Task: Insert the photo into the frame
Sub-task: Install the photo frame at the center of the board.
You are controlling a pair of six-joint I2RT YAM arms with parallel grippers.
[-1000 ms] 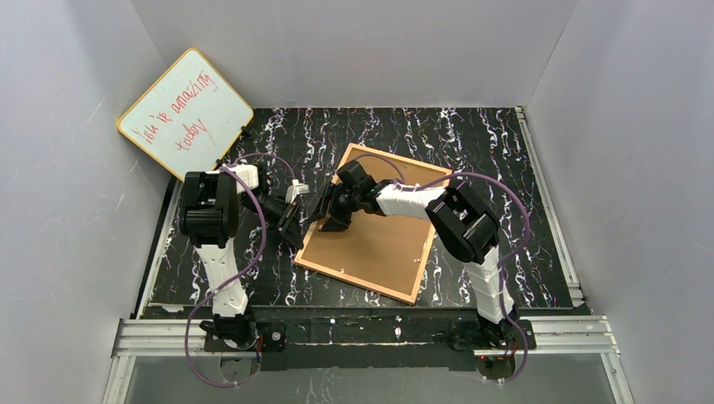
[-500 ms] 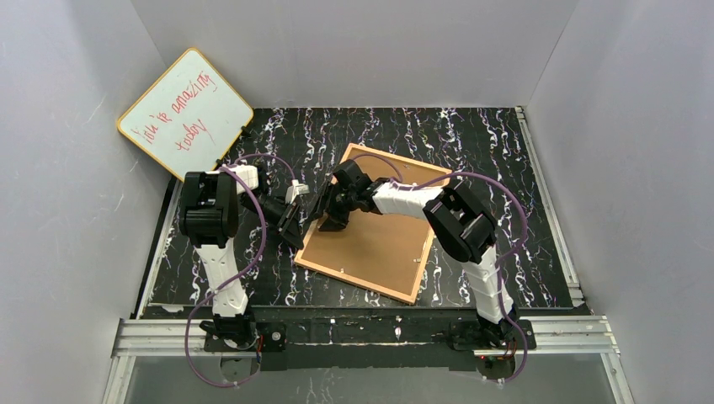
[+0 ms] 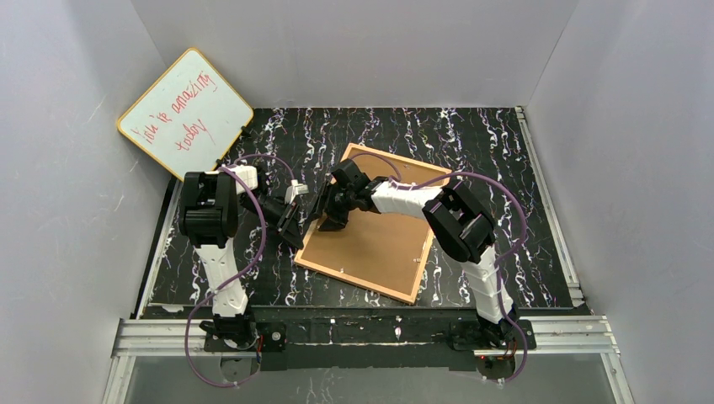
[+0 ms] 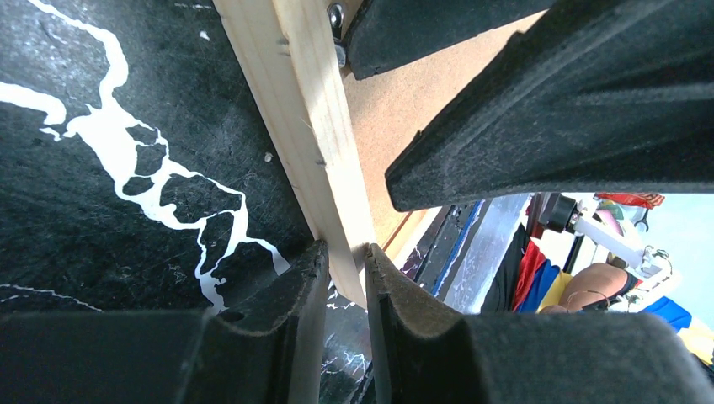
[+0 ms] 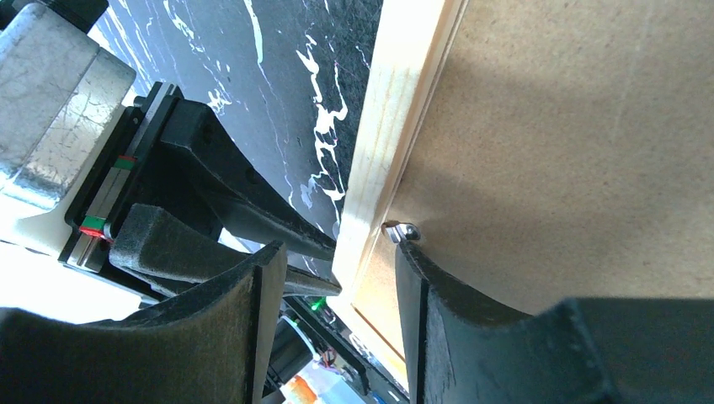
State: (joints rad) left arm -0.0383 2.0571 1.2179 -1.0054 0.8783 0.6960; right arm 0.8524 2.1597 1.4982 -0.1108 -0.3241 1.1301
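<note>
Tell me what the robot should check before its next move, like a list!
1. Grip: the left end effector pinches the frame on its wooden edge: ok.
2. The right end effector is open, one finger beside the metal tab: ok.
3. Way in for the photo: not ok, the backing board sits in the frame.
4. Where the photo is: cannot tell, not clearly seen.
5. Room between the two end effectors: cannot tell, they are very close.
</note>
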